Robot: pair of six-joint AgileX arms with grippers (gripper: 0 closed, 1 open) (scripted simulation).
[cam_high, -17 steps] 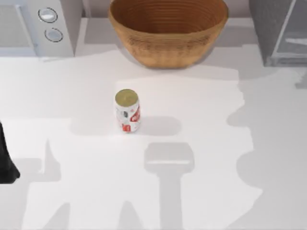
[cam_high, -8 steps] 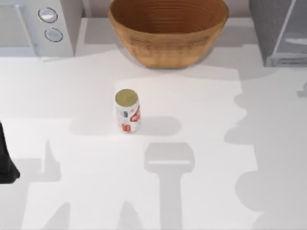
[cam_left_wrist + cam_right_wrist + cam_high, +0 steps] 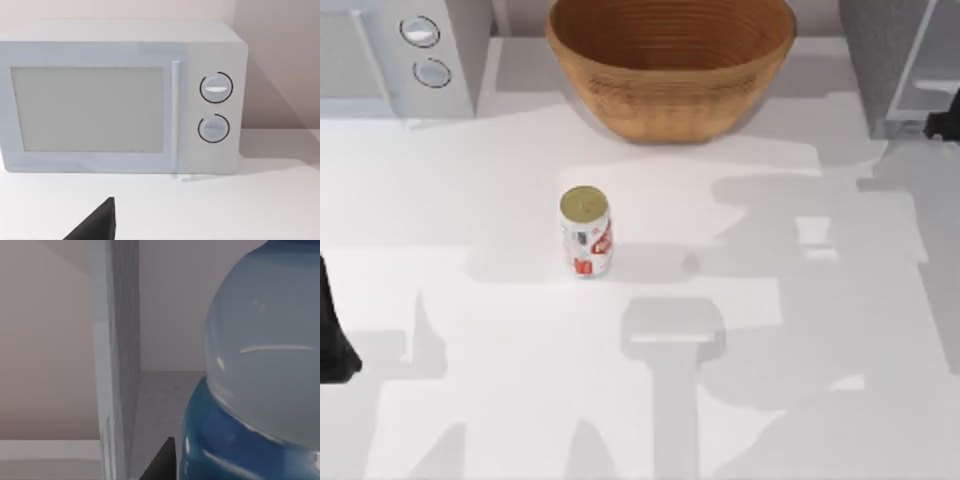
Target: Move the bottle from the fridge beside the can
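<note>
The can (image 3: 586, 232), white with red markings and a dull gold top, stands upright near the middle of the table. The fridge (image 3: 880, 60), a dark-grey speckled cabinet, stands at the back right with its pale door panel (image 3: 918, 70) swung out. My right gripper (image 3: 946, 118) shows as a dark shape at the fridge's front, at the right edge of the top view. The bottle (image 3: 260, 390) looms very close in the right wrist view, clear above and blue-labelled below, beside the fridge's grey wall (image 3: 120, 365). My left arm (image 3: 332, 340) sits parked at the table's left edge.
A large woven basket (image 3: 670, 100) stands at the back centre. A white appliance with two round knobs (image 3: 410, 60) sits at the back left and faces the left wrist camera (image 3: 125, 100). White tabletop lies open around the can.
My right arm has moved left into view, and its dark gripper now shows at the fridge's front. Its shadow has spread leftward over the table. The can and left arm have not moved.
</note>
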